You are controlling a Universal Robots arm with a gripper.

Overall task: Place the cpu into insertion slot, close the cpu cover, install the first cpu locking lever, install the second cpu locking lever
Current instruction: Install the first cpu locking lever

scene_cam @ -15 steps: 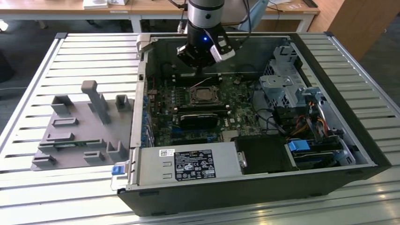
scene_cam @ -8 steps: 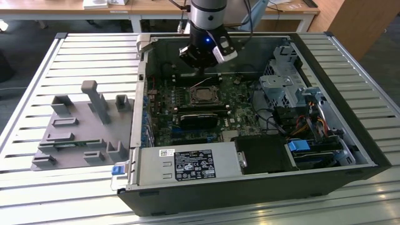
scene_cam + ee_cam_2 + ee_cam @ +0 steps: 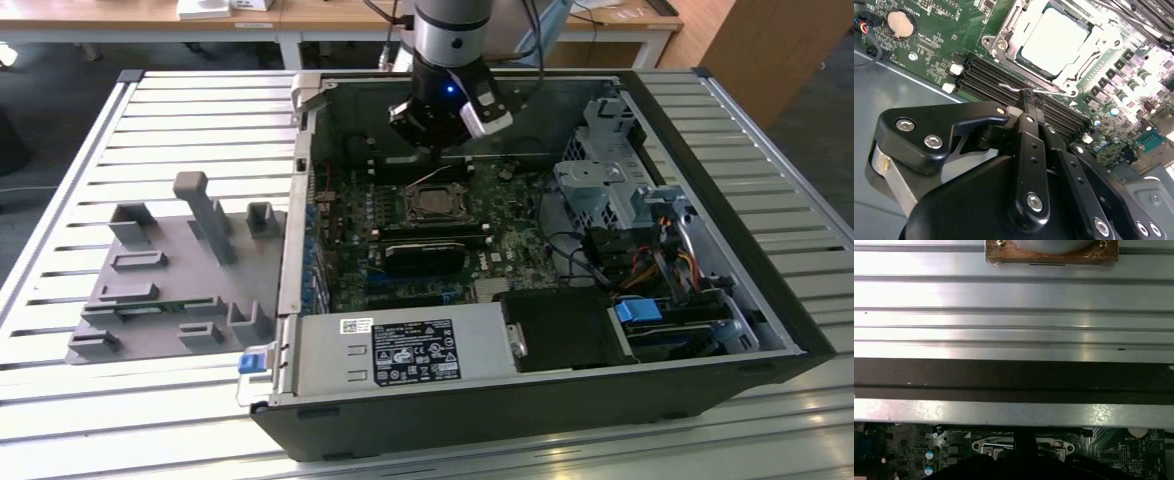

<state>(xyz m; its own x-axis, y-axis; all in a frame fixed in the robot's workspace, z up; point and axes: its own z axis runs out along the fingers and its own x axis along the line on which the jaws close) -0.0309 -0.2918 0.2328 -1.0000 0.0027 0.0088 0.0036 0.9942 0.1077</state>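
Observation:
The cpu [image 3: 1054,40] lies flat in the insertion slot [image 3: 430,203] on the green board, its silvery top showing through the window of the cpu cover [image 3: 1004,40], which lies down over it. A thin wire locking lever [image 3: 1015,88] stands partly raised, slanting away from the socket edge nearest my gripper. The gripper [image 3: 1030,97] has its fingers together, and their tips rest on or just above that lever. In the exterior view the gripper [image 3: 437,160] hangs inside the open computer case, just behind the socket. The first wrist view has the socket frame [image 3: 989,446] beneath the dark fingers [image 3: 1025,442].
Long black memory slots [image 3: 999,82] run between the gripper and the socket. A black card [image 3: 424,256], the power supply [image 3: 400,352] and a drive cage [image 3: 607,190] crowd the case. A grey fixture tray [image 3: 167,275] sits on the slatted table at the exterior view's left.

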